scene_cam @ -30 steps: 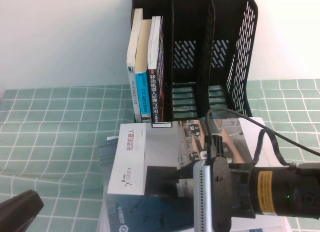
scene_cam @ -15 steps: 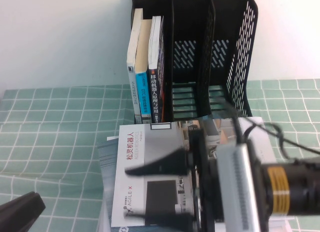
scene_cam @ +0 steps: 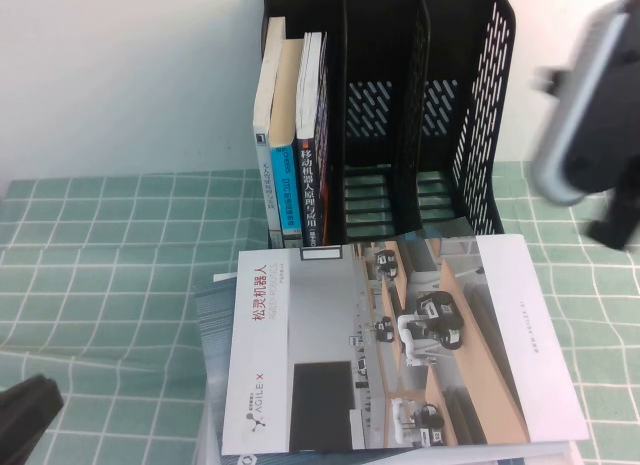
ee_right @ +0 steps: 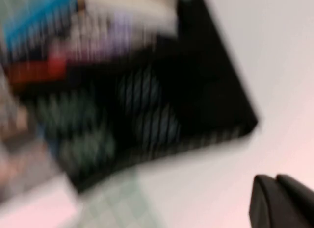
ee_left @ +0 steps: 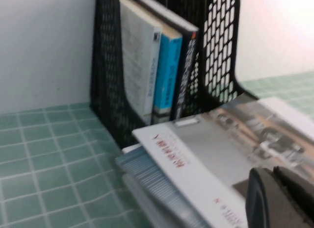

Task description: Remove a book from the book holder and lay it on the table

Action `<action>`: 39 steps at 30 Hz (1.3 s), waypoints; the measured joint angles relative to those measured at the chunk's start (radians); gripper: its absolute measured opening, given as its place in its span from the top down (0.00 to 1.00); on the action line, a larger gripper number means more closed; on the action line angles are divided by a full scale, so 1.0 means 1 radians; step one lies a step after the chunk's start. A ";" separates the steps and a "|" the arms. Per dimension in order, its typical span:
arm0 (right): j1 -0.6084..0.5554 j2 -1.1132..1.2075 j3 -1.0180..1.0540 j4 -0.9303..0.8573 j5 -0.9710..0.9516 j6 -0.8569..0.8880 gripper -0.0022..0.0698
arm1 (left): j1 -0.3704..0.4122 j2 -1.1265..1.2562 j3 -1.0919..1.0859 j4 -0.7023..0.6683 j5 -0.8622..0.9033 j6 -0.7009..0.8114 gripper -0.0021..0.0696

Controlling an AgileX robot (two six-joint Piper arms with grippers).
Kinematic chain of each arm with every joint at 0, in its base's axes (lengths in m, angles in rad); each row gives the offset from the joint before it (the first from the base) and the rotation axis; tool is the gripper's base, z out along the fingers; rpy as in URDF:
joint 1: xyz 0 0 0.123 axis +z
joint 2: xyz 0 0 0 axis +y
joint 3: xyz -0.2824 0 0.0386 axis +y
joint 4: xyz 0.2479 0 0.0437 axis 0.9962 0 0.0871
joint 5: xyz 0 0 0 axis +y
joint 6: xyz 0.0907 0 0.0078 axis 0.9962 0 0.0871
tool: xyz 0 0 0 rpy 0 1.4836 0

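Note:
The book (scene_cam: 400, 345), a thin booklet with a white-and-grey cover and a photo of robots among shelving, lies flat on the table (scene_cam: 100, 245) in front of the book holder (scene_cam: 430, 95). It shows in the left wrist view too, as the book (ee_left: 221, 144) below the black book holder (ee_left: 221, 41). My right arm (scene_cam: 585, 105) is raised at the far right, well clear of the book. My right gripper (ee_right: 282, 198) is shut and holds nothing. At the near left my left gripper (scene_cam: 25, 415) is raised and shut, empty.
Three upright books (scene_cam: 295, 135) fill the holder's left slot; its other two slots stand bare. A dark blue book (scene_cam: 212, 315) lies under the booklet, poking out on its left side. Behind the holder is a white wall (scene_cam: 120, 75).
My right gripper has let go of the book, lifted away up to the right and shut. The book stays flat on the table. My left gripper has drawn back slightly.

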 joint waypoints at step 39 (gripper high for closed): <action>-0.010 -0.891 0.798 0.403 0.067 0.422 0.97 | 0.537 -0.258 0.046 0.323 0.284 -0.023 0.97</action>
